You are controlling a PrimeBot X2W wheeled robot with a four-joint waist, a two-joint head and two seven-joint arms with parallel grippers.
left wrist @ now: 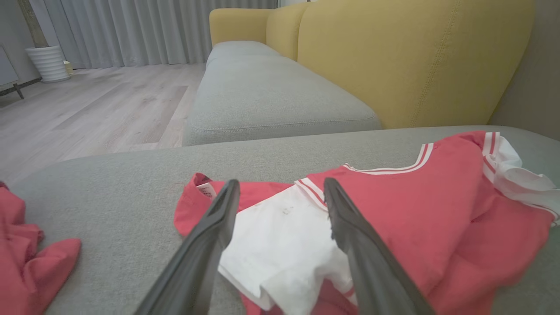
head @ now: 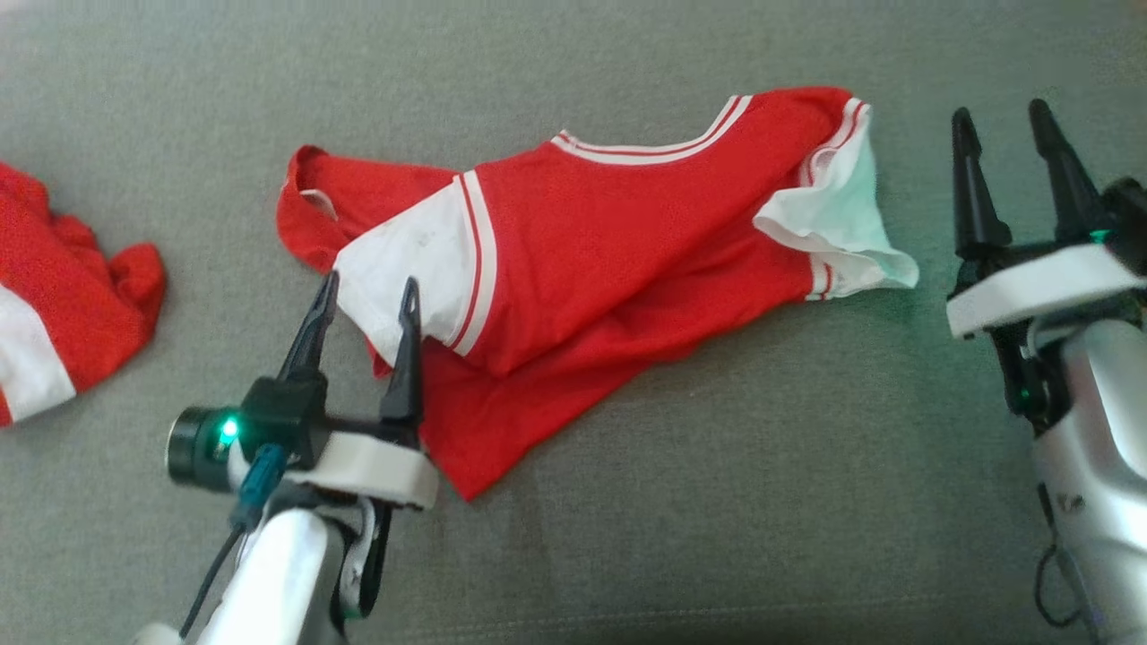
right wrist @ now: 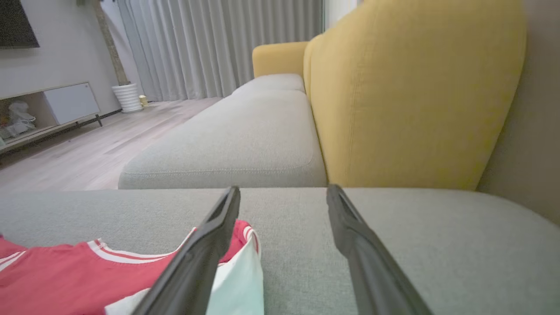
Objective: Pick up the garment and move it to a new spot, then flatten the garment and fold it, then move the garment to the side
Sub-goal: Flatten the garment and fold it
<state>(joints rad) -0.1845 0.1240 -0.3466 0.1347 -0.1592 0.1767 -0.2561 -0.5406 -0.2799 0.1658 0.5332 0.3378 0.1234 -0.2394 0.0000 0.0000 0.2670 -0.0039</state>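
Red garment rumpled mid-frame; left gripper, right gripper spread, empty. Likely flattening: next pinch sleeves, pull apart.

Two red-and-white garments, two pincers, one sofa, one white planter, one low cabinet.

Grey cushion: red-white garment, second red garment.

Bare grey cushion lies open along the near side of the red garment, beyond its far edge and to its right. Left of the garment a second red cloth takes up room. Past the garment the yellow backrest walls off the cushion.
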